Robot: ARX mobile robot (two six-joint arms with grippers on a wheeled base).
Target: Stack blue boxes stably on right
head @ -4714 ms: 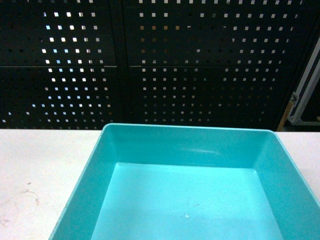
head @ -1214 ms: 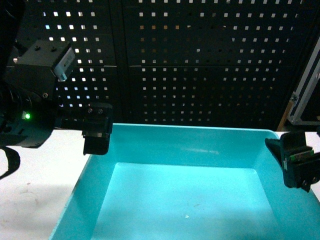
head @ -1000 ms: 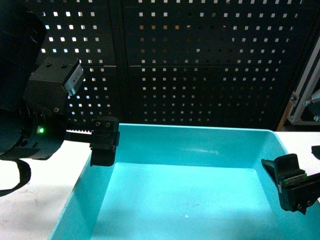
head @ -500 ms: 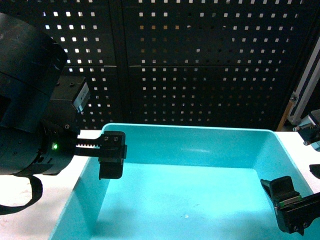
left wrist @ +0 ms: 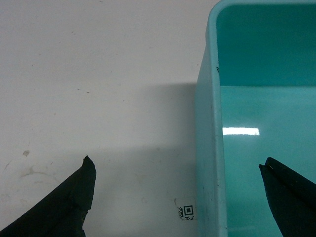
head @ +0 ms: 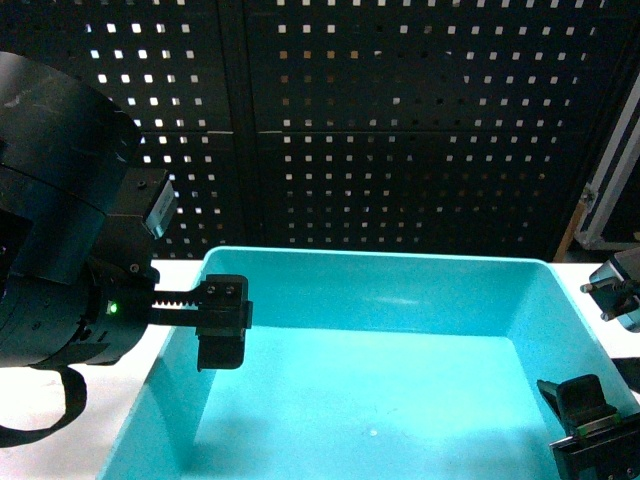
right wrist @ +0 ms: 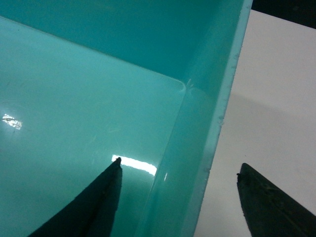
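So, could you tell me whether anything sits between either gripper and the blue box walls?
Nothing visible does. The left gripper straddles the blue box's left wall, and the right gripper straddles the right wall, its jaws nearly closed, with only bare table outside.

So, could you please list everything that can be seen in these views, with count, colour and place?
blue box: one, light turquoise, on the table in front of the robot, open side up and empty.
table: one, white with faint scuffs, under the box.
code sticker: one, small, black and white, on the table next to the box's left wall.
perforated panels: black, standing behind the table.
metal frame: one, pale, at the far right edge of the head view.
left gripper: black, open, one finger inside the box and one outside, straddling the left wall.
right gripper: black, nearly closed, straddling the right wall the same way.
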